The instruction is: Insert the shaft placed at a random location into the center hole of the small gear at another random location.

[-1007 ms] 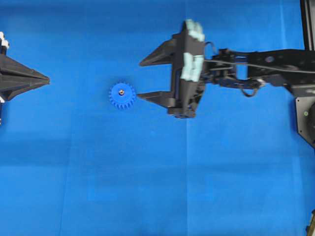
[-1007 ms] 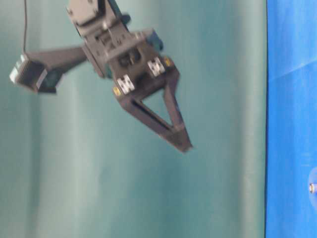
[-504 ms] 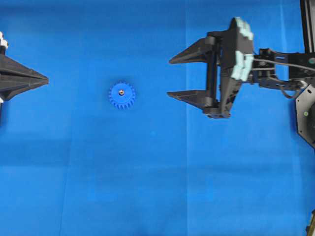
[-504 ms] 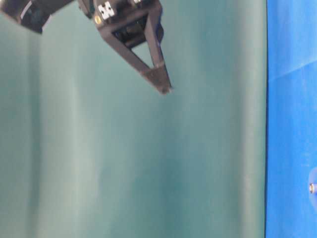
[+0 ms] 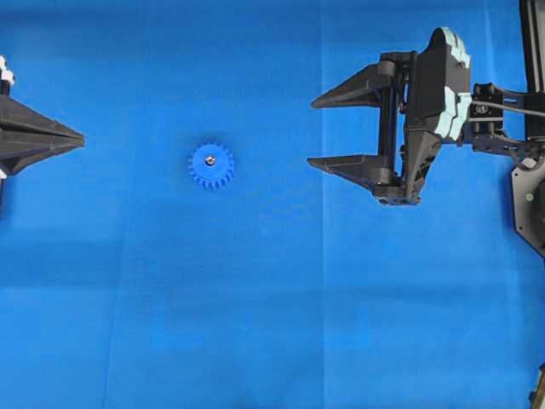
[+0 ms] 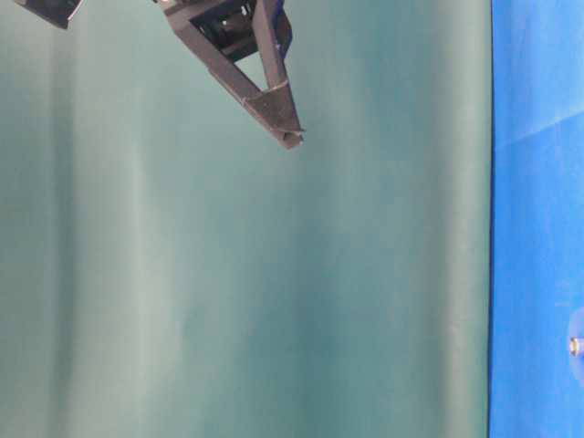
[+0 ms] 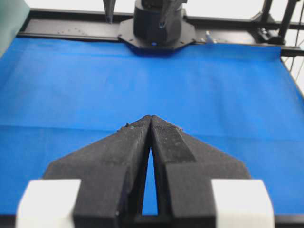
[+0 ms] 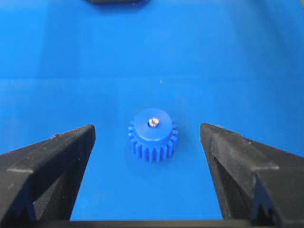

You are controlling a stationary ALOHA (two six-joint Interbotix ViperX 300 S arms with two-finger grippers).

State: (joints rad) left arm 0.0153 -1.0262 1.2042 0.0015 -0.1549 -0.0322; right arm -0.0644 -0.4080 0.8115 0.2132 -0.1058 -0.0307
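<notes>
The small blue gear (image 5: pixel 211 165) lies flat on the blue cloth, left of centre. The shiny shaft (image 5: pixel 209 158) stands in its center hole; only its silvery top shows. Both also show in the right wrist view, the gear (image 8: pixel 152 135) with the shaft (image 8: pixel 153 122) in its hub. My right gripper (image 5: pixel 312 133) is open and empty, raised, well right of the gear. In the right wrist view its fingers (image 8: pixel 57 156) stand wide apart. My left gripper (image 5: pixel 82 135) is shut and empty at the left edge, pointing towards the gear. Its tips (image 7: pixel 151 117) meet in the left wrist view.
The blue cloth (image 5: pixel 255 298) covers the table. The right arm's base (image 5: pixel 530 196) sits at the right edge. A black frame and arm base (image 7: pixel 156 26) bound the far side in the left wrist view. The table-level view shows a green backdrop (image 6: pixel 228 274) and the raised right gripper (image 6: pixel 274 109).
My open right gripper has drawn back to the right and risen, away from the gear. The gear with the shaft in it and my left gripper have not moved.
</notes>
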